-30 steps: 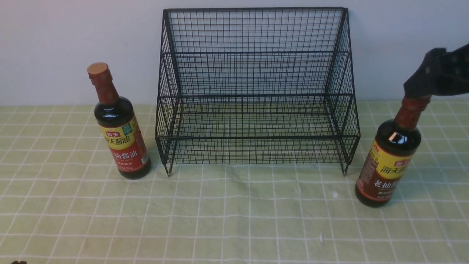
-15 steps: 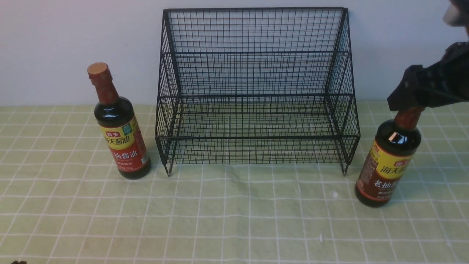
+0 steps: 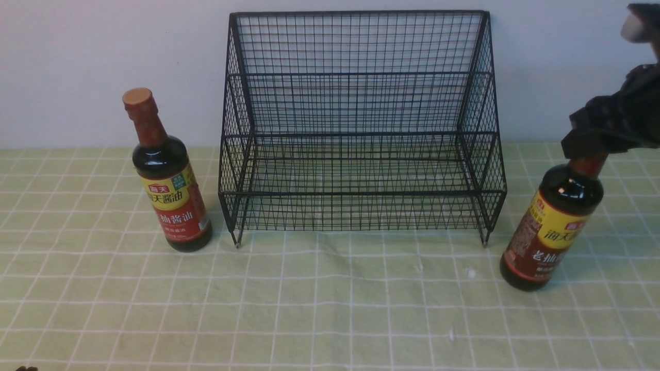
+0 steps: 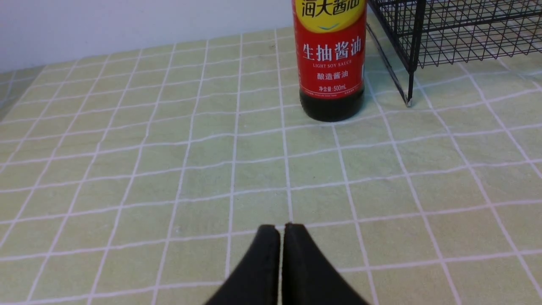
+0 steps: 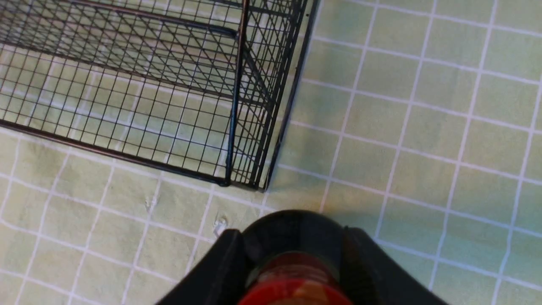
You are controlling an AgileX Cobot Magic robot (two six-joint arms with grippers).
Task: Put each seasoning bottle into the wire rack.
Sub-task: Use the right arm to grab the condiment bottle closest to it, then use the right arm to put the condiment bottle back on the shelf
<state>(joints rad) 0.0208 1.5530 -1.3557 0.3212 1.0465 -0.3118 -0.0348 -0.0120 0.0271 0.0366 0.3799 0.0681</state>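
- The right gripper [image 3: 588, 147] has come down from the cap of the right-hand bottle [image 3: 551, 232] onto its neck, and has drifted a little to the left.
- Its jaws, wide apart a second ago, have drawn in and now sit close against both sides of the neck.
- That bottle has tipped, pivoting on its base, so its top leans further right than before.
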